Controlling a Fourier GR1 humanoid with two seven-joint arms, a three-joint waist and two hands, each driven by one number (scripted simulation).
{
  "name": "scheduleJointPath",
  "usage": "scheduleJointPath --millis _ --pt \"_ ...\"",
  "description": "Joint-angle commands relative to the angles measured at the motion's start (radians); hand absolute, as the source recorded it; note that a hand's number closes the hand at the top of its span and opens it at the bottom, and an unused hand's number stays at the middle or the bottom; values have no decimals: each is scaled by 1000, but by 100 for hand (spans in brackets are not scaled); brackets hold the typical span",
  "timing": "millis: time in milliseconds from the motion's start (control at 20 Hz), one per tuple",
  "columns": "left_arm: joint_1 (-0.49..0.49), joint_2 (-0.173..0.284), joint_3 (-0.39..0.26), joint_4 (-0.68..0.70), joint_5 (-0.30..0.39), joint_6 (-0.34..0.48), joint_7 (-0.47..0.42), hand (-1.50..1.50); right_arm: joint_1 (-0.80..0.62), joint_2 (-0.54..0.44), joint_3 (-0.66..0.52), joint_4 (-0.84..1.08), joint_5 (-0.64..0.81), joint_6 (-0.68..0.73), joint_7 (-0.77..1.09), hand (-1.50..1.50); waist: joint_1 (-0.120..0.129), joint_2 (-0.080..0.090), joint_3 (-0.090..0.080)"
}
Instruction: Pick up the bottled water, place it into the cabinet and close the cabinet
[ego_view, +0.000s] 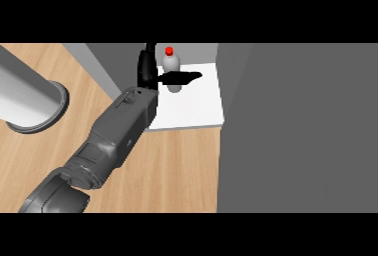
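The bottled water is a clear bottle with a red cap, standing upright on the white cabinet shelf near its back. My left hand has come in from the lower left and sits just left of the bottle. Its fingers point straight up along the bottle's left side. Its thumb sticks out to the right across the front of the bottle's lower body. The fingers are not curled round the bottle, so the hand is open. My right hand does not show.
The open cabinet door is a large dark grey panel filling the right side. A wide grey cylinder stands on the wooden counter at the left. A grey cabinet wall runs behind my forearm.
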Motion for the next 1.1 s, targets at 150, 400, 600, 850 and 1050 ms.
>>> scheduleJointPath --millis 150,400,600,850,1050 --pt "113 74 44 -66 28 -215 -156 -150 51 -18 -6 -27 5 7 -23 -150 38 -17 -1" --pt "146 24 44 -143 28 -250 -159 -150 72 -8 20 -69 23 -17 -2 -150 60 -27 0" --pt "224 5 20 -236 36 -279 -158 -150 46 -11 -19 -72 -22 -29 25 -150 84 -34 0" --pt "296 -17 -36 -367 59 -277 -93 -150 97 -8 -1 -52 25 -29 -18 -150 97 -42 1" --pt "398 32 -87 -549 79 -319 -3 -150 88 16 31 -51 53 -50 -21 -150 109 -45 1"
